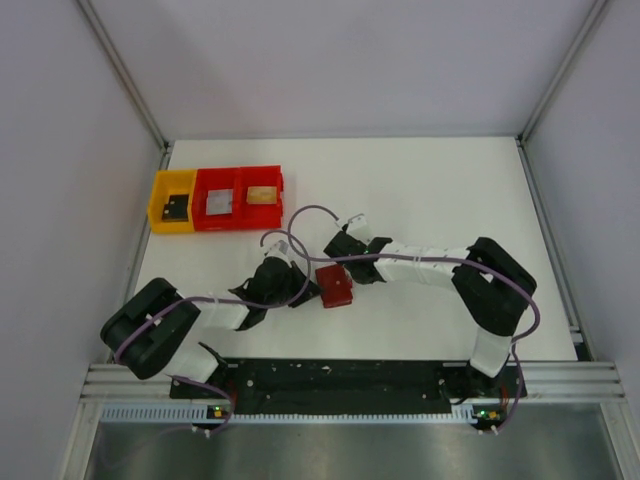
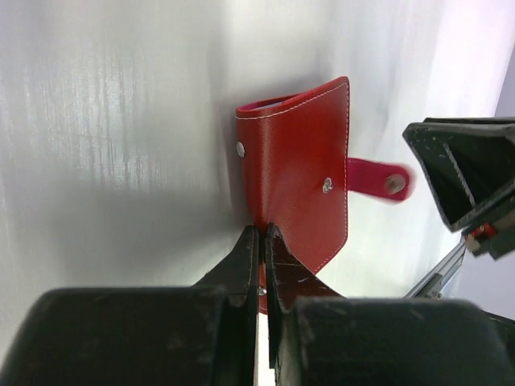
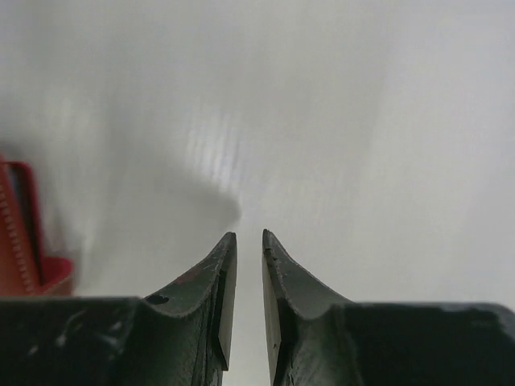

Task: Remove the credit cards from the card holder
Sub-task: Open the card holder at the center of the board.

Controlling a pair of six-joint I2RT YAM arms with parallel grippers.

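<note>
The red card holder (image 1: 334, 286) lies on its broad side mid-table, folded, and its snap strap (image 2: 378, 178) hangs loose to the right. My left gripper (image 2: 259, 231) is shut on the near edge of the card holder (image 2: 298, 169). In the top view, the left gripper (image 1: 305, 290) sits just left of it. My right gripper (image 3: 249, 235) has a narrow gap between its fingers and nothing in it. It hovers over bare table, with the card holder (image 3: 20, 233) off to its left. From above, the right gripper (image 1: 340, 258) is just behind the holder. Three credit cards lie in bins: black (image 1: 178, 208), silvery (image 1: 219, 203), tan (image 1: 262, 195).
A yellow bin (image 1: 158, 200) and two joined red bins (image 1: 240, 222) stand in a row at the back left of the white table (image 1: 430, 190). Grey walls close in the sides and back. Purple cables loop over both arms.
</note>
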